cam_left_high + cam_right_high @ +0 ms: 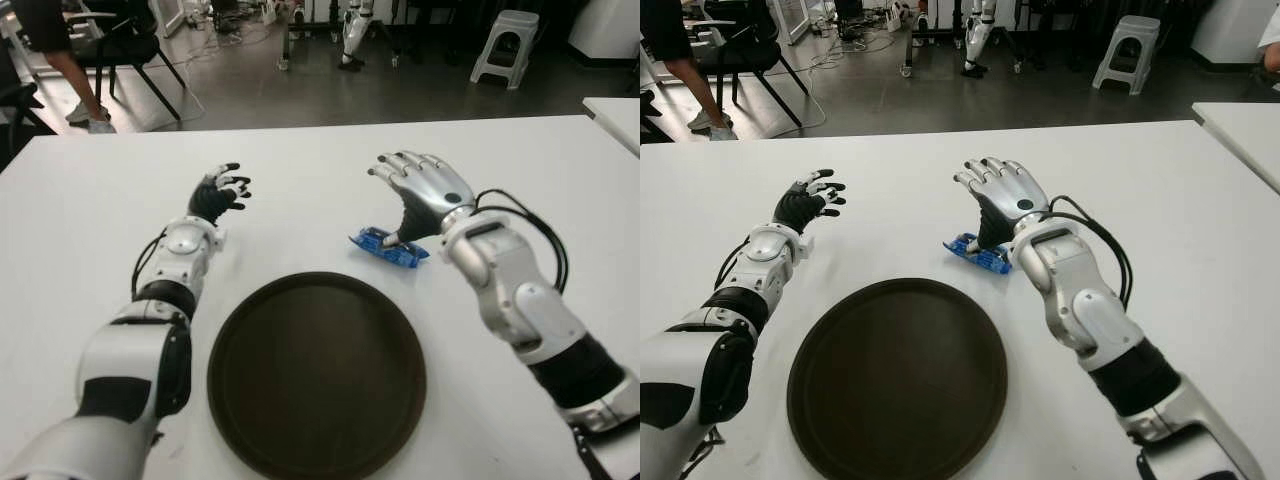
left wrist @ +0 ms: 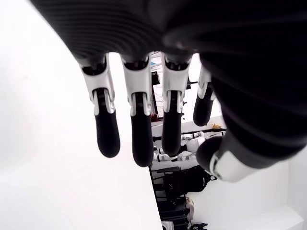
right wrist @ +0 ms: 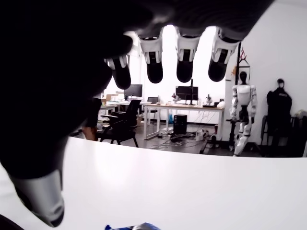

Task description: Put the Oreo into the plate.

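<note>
Oreo packet (image 1: 389,247) lies on the white table (image 1: 90,210), just beyond the dark plate (image 1: 316,372). Right hand (image 1: 421,195) hovers over it, fingers spread, gripping nothing. Left hand (image 1: 219,194) open, left of the plate.

On the desk (image 1: 90,200) the plate (image 1: 316,375) sat nearest the robot. The Oreo pack (image 1: 388,247) lay at its 1 o'clock, under the right hand (image 1: 425,195); the left hand (image 1: 218,195) showed at 11 o'clock.
</note>
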